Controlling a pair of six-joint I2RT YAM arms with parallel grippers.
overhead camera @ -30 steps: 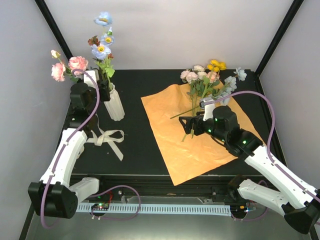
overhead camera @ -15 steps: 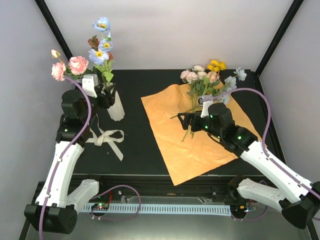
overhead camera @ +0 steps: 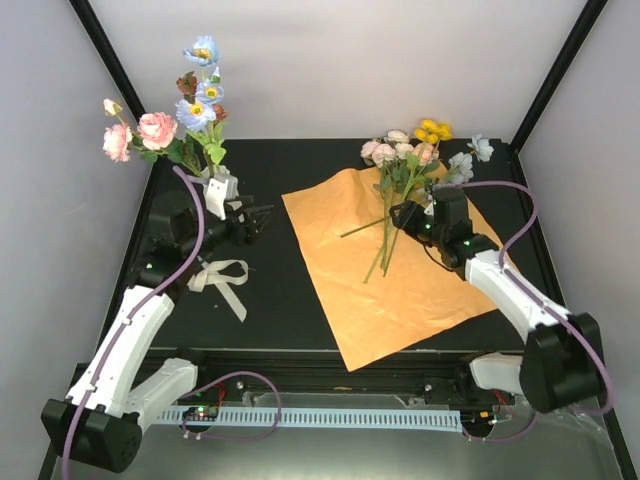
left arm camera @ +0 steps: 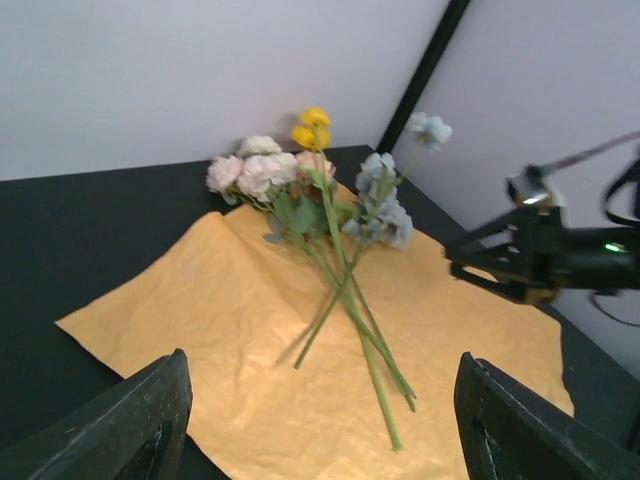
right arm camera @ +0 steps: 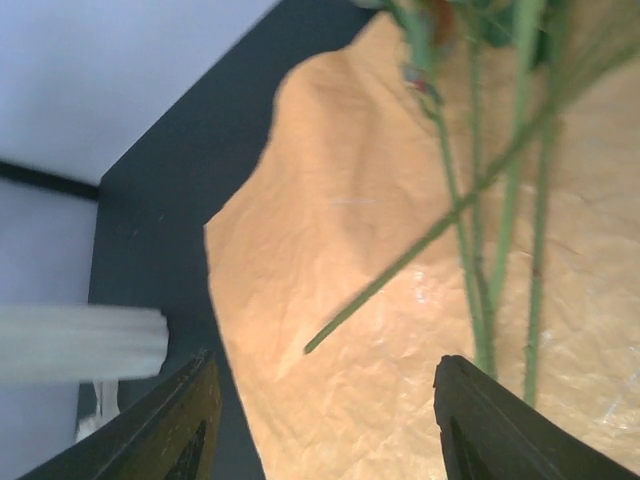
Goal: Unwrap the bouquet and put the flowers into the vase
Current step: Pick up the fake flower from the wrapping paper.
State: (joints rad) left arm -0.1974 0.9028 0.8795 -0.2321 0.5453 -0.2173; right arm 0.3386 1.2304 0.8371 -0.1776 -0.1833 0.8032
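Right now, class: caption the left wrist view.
Loose flowers lie on spread orange paper, the right tool hovering close by.

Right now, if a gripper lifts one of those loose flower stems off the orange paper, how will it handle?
Probably light: the stems are thin. Likely top-heavy, as the blooms sit at one end, so one gripped low may droop. They cross on the orange paper, so lifting one could drag neighbours.
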